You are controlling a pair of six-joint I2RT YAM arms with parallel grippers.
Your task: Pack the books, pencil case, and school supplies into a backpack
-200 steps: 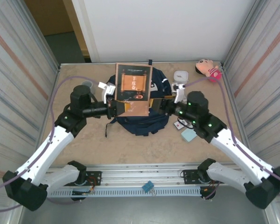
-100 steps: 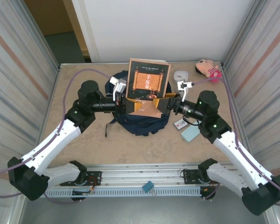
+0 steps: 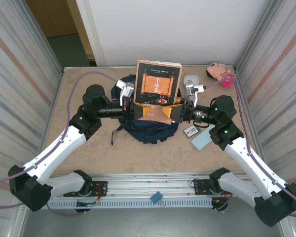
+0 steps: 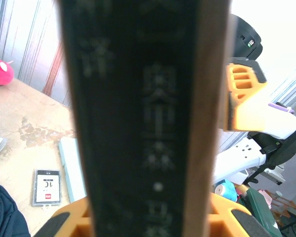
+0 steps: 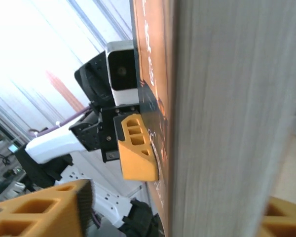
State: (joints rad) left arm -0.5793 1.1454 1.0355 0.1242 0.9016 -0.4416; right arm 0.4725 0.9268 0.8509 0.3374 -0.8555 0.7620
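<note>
A dark book point(image 3: 158, 89) with an orange picture stands upright over the navy backpack point(image 3: 153, 131). My left gripper point(image 3: 131, 109) is shut on its left edge; the spine point(image 4: 143, 113) sits between the orange fingers point(image 4: 64, 222). My right gripper point(image 3: 179, 112) straddles the book's right edge. Its jaws stand open around the page edge point(image 5: 227, 123), and one finger point(image 5: 39, 210) is well off the cover. The teal pencil case point(image 3: 201, 141) and a white packet point(image 3: 190, 130) lie on the table right of the backpack, under my right arm.
A white rounded box point(image 3: 191, 79) and a pink plush toy point(image 3: 218, 72) sit at the back right. Ribbed walls close in both sides. In the left wrist view the packet point(image 4: 46, 186) and pencil case point(image 4: 71, 163) lie close together.
The left gripper has carried the book to the right and squared it upright over the backpack. The right gripper has moved in around the book's right edge and its jaws have narrowed.
</note>
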